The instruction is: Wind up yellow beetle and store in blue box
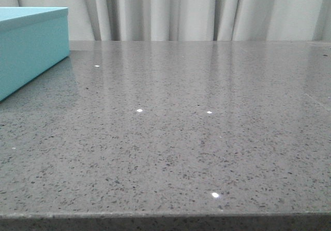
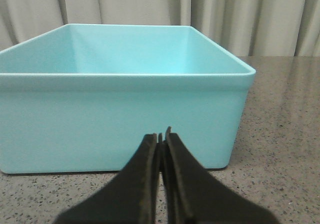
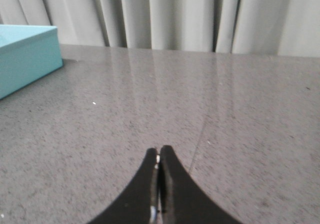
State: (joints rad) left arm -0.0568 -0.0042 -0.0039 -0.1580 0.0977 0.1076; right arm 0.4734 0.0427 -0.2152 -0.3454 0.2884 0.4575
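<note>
beetle out of sight as the blue box (image 2: 125,119) sits at the tabletop's (image 1: 181,148) left, floor hidden, both end effectors (image 2: 161,136) (image 3: 159,154) pinched empty — toy stowed or not, unclear.

Support surface: grey speckled stone-look table (image 1: 196,138), glossy, with faint vertical reflections of the pale curtain behind it and a few small bright light spots. Front edge runs along the 6 o'clock side of the front view.

On it: one blue box (image 1: 26,50), open-topped, light turquoise plastic with a rolled rim, resting flat on the tabletop at about 10 o'clock in the front view, partly cut off by the frame. In the left wrist view the blue box (image 2: 120,119) shows rounded corners; its floor is hidden behind the near wall.
</note>
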